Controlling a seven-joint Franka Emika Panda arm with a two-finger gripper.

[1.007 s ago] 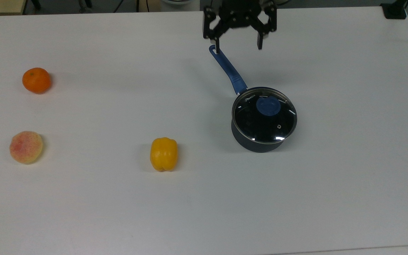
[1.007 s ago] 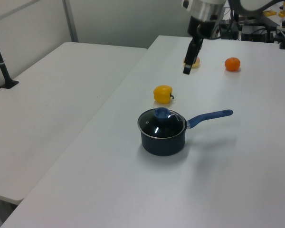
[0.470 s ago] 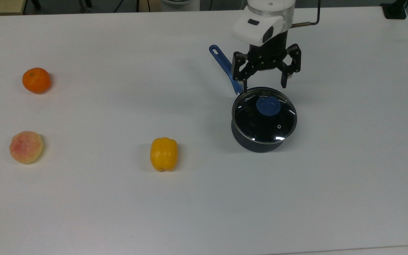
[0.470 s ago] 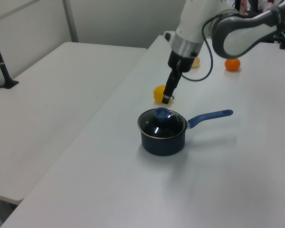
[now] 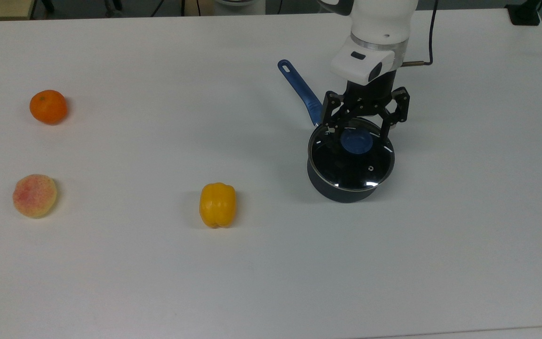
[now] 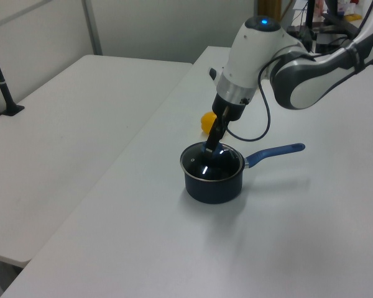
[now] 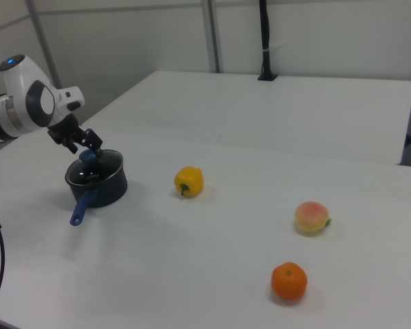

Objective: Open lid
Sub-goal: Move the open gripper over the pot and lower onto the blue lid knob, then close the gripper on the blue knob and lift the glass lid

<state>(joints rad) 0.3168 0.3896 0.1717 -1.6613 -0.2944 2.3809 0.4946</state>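
The lid (image 5: 351,157) sits closed on the dark saucepan (image 5: 341,190), toward the top view's right side of the white surface (image 5: 158,273). The gripper (image 5: 359,134) hangs over it, jaws spread wide — one finger on each side of the blue knob (image 5: 355,141), holding nothing. A yellow pepper (image 5: 217,205), a peach (image 5: 34,195) and an orange (image 5: 48,107) lie well apart at the top view's left.

Lid (image 5: 352,162) clear, blue knob (image 5: 355,141); pepper (image 5: 218,205) yellow.
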